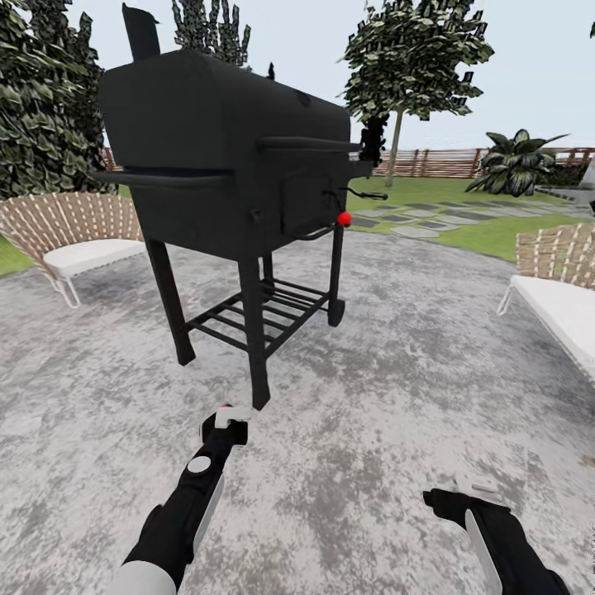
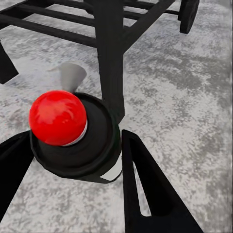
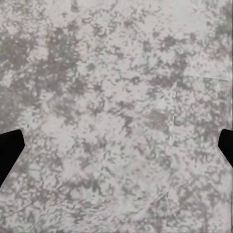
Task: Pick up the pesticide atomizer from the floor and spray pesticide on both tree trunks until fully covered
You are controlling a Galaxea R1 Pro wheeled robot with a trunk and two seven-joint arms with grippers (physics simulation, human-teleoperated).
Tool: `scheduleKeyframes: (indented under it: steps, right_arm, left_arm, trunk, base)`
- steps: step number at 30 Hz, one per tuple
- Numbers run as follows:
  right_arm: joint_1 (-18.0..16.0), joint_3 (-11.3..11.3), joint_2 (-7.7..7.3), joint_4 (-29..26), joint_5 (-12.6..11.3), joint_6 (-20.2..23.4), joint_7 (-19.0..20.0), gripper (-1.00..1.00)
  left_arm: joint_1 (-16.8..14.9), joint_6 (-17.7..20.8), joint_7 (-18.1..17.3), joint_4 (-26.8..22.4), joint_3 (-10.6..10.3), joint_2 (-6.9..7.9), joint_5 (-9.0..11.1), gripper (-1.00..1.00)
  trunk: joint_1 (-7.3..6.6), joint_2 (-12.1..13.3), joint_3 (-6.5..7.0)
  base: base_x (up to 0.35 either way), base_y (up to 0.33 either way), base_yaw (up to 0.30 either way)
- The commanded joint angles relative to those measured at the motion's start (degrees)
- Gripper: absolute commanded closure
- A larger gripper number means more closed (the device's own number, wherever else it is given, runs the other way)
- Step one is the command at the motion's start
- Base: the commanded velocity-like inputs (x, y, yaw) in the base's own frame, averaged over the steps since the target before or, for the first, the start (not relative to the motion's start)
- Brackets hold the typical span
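In the left wrist view the pesticide atomizer (image 2: 94,153), a dark bottle with a red ball top and a white label patch, sits between the two black fingers of my left gripper (image 2: 77,141), which is shut on it. From the head camera, that left gripper (image 1: 227,426) is held low over the paving, just in front of a grill leg, with the atomizer (image 1: 234,416) at its tip. My right gripper (image 1: 438,498) hangs open over bare paving, and its fingertips (image 3: 9,150) stand wide apart. One tree (image 1: 413,58) with a bare tree trunk (image 1: 396,145) stands far off on the lawn.
A tall black grill (image 1: 231,165) on legs stands directly ahead. Wicker chairs with white cushions sit at the left (image 1: 74,235) and the right (image 1: 562,281). Beyond the paved patio are the lawn (image 1: 496,235), stepping stones, a leafy plant (image 1: 516,161) and the wooden fence (image 1: 438,161).
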Motion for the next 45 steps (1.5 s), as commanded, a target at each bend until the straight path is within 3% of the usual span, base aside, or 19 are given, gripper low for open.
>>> scheduleKeyframes:
  steps: [1,13,33,45]
  right_arm:
    - [0.0,0.0,0.01,0.0,0.0,0.0,0.0,-1.0]
    - [0.0,0.0,0.02,0.0,0.0,0.0,0.0,-1.0]
    - [0.0,0.0,0.02,0.1,0.1,-0.2,-0.3,-1.0]
    - [0.0,0.0,0.02,0.1,0.0,-0.2,-0.3,-1.0]
  left_arm:
    - [0.0,0.0,0.0,0.0,0.0,0.0,0.0,1.0]
    - [0.0,0.0,0.0,0.0,0.0,0.0,0.0,1.0]
    - [0.0,0.0,0.0,0.0,-0.1,0.0,0.0,1.0]
    - [0.0,0.0,0.0,0.0,0.0,0.0,0.0,1.0]
  trunk:
    - [0.0,0.0,0.05]
    - [0.0,0.0,0.53]
    - [0.0,0.0,0.56]
    - [0.0,0.0,1.52]
  base:
    - [0.307,-0.154,-0.27]
    - [0.292,-0.19,-0.249]
    - [0.217,-0.264,-0.009]
    - [0.263,-0.248,0.0]
